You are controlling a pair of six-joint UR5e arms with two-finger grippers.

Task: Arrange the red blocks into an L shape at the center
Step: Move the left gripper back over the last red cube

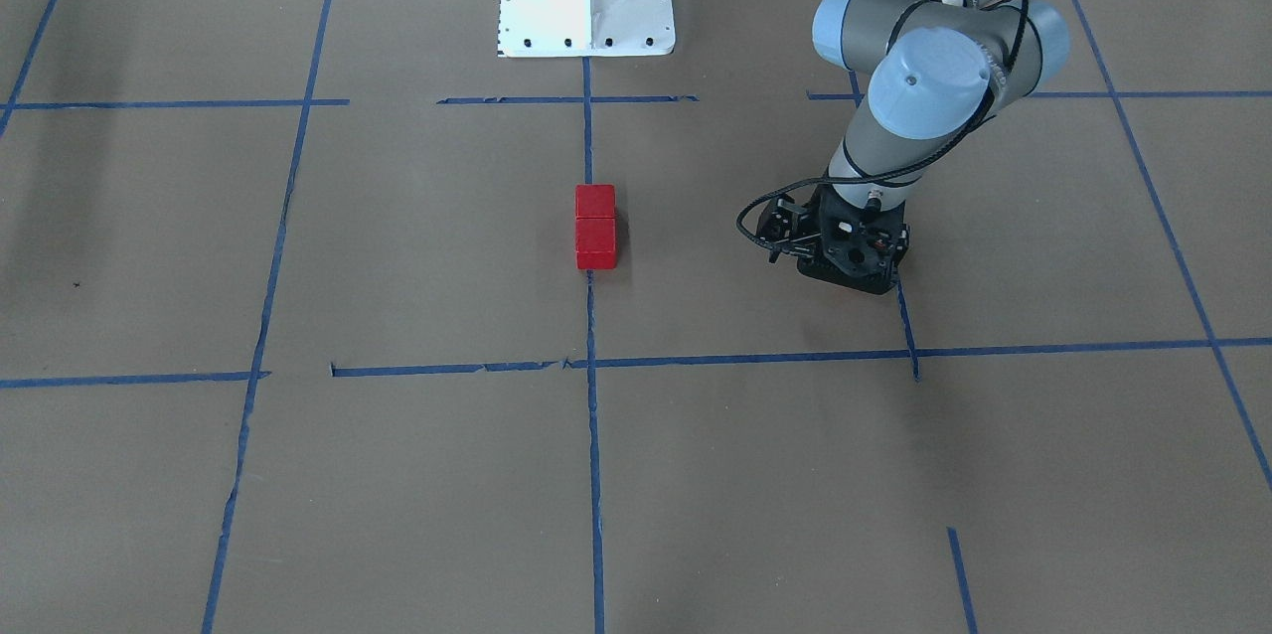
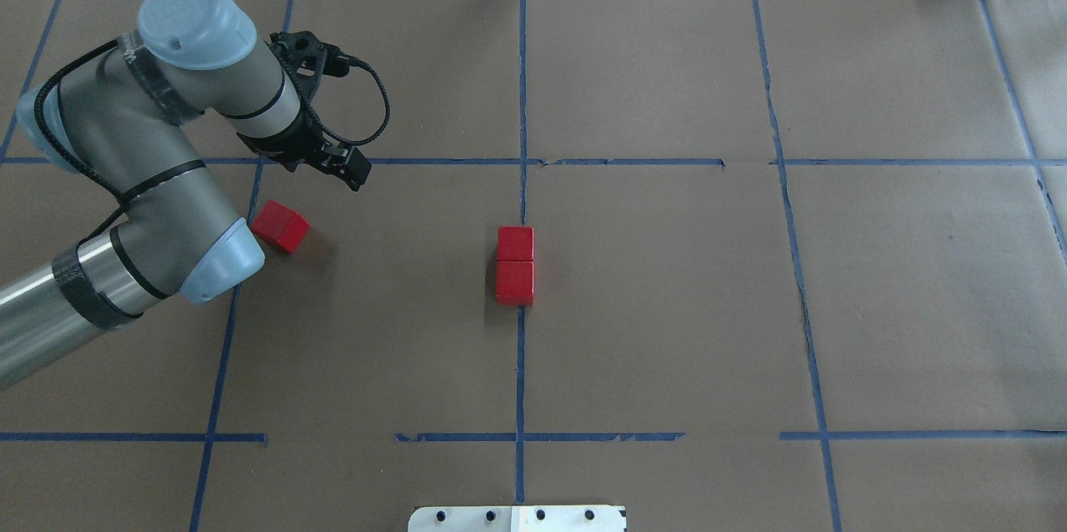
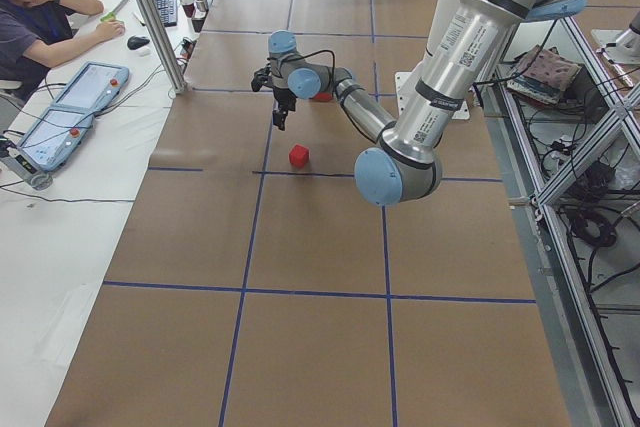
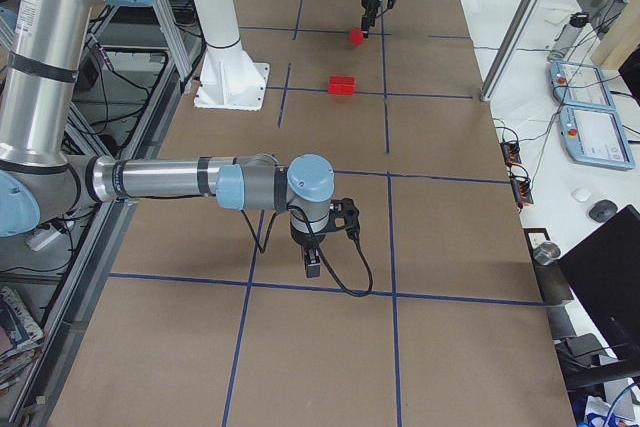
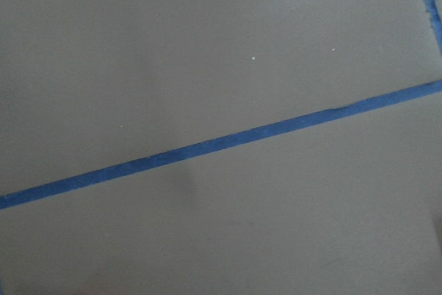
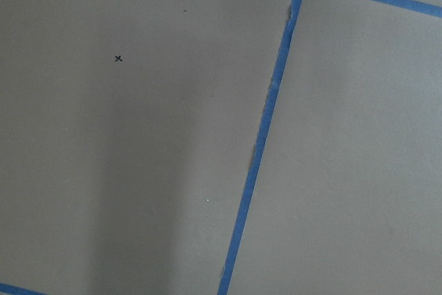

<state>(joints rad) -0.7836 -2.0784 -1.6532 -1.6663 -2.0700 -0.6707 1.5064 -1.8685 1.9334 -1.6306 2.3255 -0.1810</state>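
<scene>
Two red blocks (image 2: 515, 282) sit joined at the center (image 2: 522, 207). The third block (image 2: 281, 226) lies apart, left, near the left gripper (image 2: 350, 172); I cannot tell its jaw spread. Next, it likely descends and grasps.

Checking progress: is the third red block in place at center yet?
Out: third block sits alone, apart from the joined pair at center.

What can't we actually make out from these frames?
- Loose red block: hidden behind the left arm in the front-facing view.
- Left gripper open or shut: unclear in the left view, and covered by its own body front-facing.
- Right gripper state: seen only in exterior right, open.
- Wrist views: paper and tape only.
</scene>
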